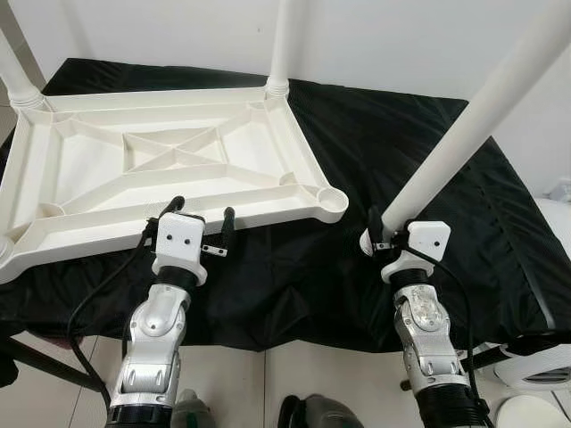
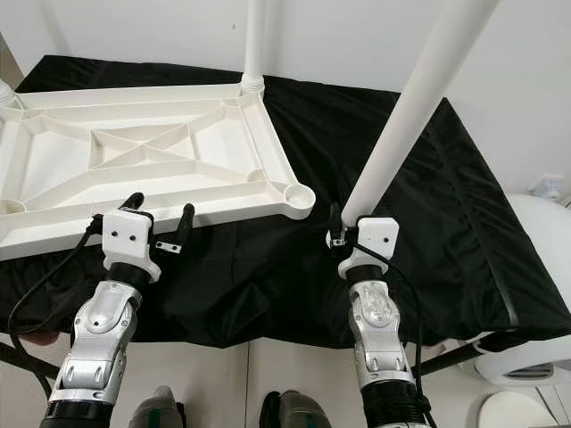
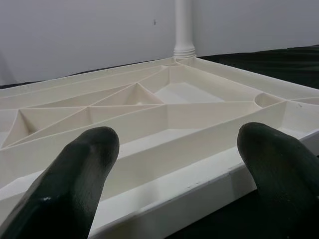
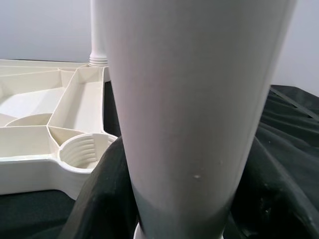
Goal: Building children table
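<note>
Right gripper [image 1: 385, 234] holding a loose table leg [image 1: 482, 116] beside the upturned table panel [image 1: 169, 169].

The right gripper is clenching the lower end of the leg, which is leaning up and away, just beside the panel's empty corner socket [image 1: 331, 196]. The left gripper [image 1: 202, 221] is spread wide and holding nothing, its fingers straddling the panel's near rim. The panel is lying underside-up on the black-draped tabletop [image 1: 393, 152]. Two legs, one fitted leg [image 1: 285, 40] and another [image 1: 13, 71], are standing in the far corners; seating this one is apparently next.

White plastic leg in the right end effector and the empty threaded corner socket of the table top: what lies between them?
Only bare black cloth, as the left eye view shows.
</note>
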Available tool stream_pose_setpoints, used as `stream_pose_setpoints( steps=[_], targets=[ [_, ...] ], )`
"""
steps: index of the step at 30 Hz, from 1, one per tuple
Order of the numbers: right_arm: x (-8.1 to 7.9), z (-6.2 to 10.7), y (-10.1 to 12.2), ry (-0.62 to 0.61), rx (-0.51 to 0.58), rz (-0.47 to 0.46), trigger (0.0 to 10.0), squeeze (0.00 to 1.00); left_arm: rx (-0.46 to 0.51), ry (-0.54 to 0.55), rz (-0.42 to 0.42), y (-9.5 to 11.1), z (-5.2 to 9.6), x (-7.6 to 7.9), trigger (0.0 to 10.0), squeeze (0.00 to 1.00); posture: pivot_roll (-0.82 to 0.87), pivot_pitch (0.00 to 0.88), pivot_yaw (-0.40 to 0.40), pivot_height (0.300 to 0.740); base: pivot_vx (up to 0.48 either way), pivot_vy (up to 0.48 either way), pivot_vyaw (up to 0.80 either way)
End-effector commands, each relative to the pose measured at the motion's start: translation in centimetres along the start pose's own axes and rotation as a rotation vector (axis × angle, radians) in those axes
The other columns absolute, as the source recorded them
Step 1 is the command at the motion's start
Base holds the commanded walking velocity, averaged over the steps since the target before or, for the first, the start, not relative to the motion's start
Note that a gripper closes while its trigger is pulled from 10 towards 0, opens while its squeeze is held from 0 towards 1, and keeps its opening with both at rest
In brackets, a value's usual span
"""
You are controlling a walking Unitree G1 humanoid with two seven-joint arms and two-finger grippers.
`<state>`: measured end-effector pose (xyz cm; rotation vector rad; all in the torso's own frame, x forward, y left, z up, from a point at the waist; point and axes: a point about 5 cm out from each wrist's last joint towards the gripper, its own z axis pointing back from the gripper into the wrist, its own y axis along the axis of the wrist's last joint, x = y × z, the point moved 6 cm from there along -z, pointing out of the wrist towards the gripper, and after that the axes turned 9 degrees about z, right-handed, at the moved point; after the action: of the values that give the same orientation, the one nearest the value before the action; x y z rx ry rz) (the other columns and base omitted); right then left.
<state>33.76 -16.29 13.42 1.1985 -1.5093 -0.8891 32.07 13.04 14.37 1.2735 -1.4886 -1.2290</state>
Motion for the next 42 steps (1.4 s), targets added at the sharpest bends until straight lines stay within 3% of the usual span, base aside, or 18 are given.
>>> stream_pose_setpoints(
  steps=[1,17,22,42],
  targets=[
    [0.4,0.1,-0.5,-0.003,-0.017,0.011,10.0,0.00,-0.029,-0.011,0.006,-0.9,0.3,0.3,10.0,0.00,0.05,0.039,-0.063,0.740,0.000,0.000,0.00],
    [0.2,-0.1,-0.8,-0.010,-0.014,-0.015,10.0,0.00,-0.037,0.014,0.021,-0.9,-0.1,-0.5,10.0,0.00,0.06,0.043,-0.067,0.740,0.000,0.000,0.00],
    [0.0,-0.4,-0.2,-0.011,-0.008,-0.108,10.0,0.00,-0.032,0.033,0.024,-0.7,-0.5,-1.0,10.0,0.00,0.07,0.044,-0.070,0.740,0.000,0.000,0.00],
    [-0.1,-0.7,0.0,-0.011,-0.019,-0.174,10.0,0.00,-0.017,0.032,0.062,-0.1,-1.1,-0.7,10.0,0.00,0.07,0.039,-0.082,0.740,0.000,0.000,0.00]
  ],
)
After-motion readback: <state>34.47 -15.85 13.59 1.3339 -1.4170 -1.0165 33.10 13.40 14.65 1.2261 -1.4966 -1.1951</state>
